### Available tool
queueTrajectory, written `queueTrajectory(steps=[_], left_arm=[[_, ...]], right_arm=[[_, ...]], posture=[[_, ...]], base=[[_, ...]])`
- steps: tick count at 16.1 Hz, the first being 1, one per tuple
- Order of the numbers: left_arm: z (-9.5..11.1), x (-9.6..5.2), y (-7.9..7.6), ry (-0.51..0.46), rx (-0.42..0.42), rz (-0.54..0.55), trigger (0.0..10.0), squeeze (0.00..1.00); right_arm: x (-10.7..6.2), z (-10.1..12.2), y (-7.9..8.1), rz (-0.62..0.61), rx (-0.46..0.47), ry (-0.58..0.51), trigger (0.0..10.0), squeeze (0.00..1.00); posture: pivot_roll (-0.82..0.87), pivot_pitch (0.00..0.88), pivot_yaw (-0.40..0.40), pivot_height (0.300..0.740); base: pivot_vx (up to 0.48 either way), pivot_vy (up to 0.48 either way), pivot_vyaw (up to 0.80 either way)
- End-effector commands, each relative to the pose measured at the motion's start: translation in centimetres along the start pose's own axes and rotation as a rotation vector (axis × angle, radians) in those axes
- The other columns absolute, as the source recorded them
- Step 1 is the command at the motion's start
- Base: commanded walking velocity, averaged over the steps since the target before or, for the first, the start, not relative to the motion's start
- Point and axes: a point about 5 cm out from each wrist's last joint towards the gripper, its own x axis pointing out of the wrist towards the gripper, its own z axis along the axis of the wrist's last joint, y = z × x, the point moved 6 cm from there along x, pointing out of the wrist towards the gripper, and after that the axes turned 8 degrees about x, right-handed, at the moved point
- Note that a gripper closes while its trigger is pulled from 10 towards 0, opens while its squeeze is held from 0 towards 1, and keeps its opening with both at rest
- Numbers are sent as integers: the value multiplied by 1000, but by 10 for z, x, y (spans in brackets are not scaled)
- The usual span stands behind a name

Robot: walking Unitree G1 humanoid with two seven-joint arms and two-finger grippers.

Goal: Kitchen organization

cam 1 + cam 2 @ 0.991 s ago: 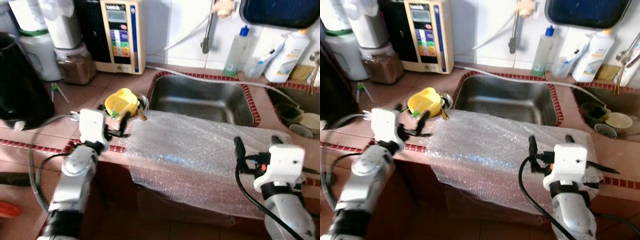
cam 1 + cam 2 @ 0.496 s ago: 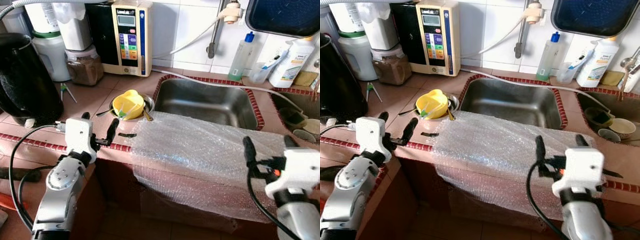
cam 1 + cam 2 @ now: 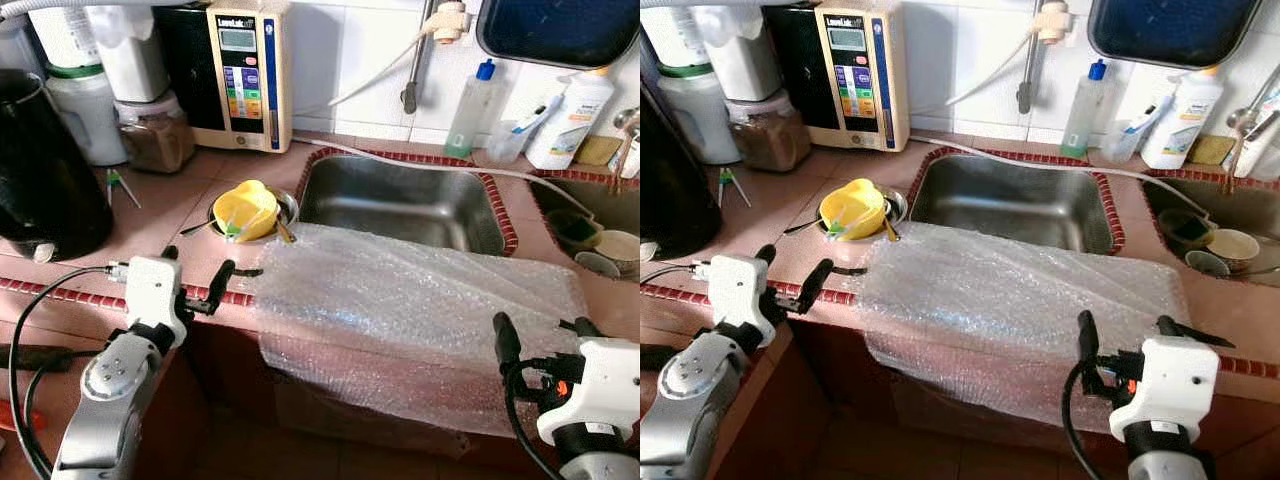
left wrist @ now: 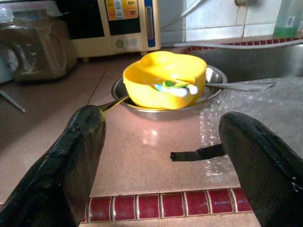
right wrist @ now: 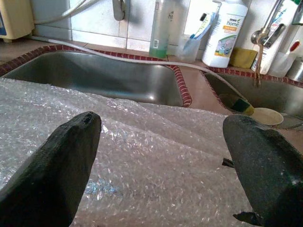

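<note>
A sheet of bubble wrap (image 3: 410, 300) lies on the tiled counter in front of the steel sink (image 3: 400, 200) and hangs over the counter's front edge. Left of it, a yellow bowl (image 3: 245, 208) holding small green and white bits sits in a steel dish. My left gripper (image 3: 196, 270) is open at the counter's front edge, pointing at the yellow bowl (image 4: 163, 85) from a short way off. A thin black strip (image 4: 196, 153) lies by the wrap's left edge. My right gripper (image 3: 545, 335) is open and empty, low before the wrap's (image 5: 142, 156) right part.
A black kettle (image 3: 40, 170), a brown-filled jar (image 3: 155, 135) and a water ioniser (image 3: 245, 70) stand at the back left. Bottles (image 3: 470, 105) line the wall behind the sink. A second basin (image 3: 600, 240) with bowls is on the right.
Both grippers have drawn back toward me: the left away from the yellow bowl to the counter edge, the right off the wrap to just in front of it. Both stay open.
</note>
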Motion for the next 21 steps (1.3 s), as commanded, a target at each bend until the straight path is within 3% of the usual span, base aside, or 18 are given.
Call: queueTrajectory(steps=[1, 6, 10, 21], left_arm=[[5, 1, 0, -10, 7, -15, 10000, 0], [11, 4, -4, -29, -3, -23, 10000, 0], [13, 6, -5, -37, -3, -28, 10000, 0], [15, 9, -13, -44, -12, -51, 10000, 0]], right_arm=[[0, 5, 0, -4, -6, -11, 10000, 0], [7, 19, 5, 32, -44, -63, 10000, 0], [8, 18, 6, 33, -37, -61, 10000, 0], [12, 19, 12, 52, -42, -69, 10000, 0]], posture=[[47, 28, -7, 740], [43, 26, -8, 740], [45, 25, -9, 740], [46, 19, -8, 740]], base=[[0, 0, 0], [0, 0, 0], [0, 0, 0], [291, 0, 0]])
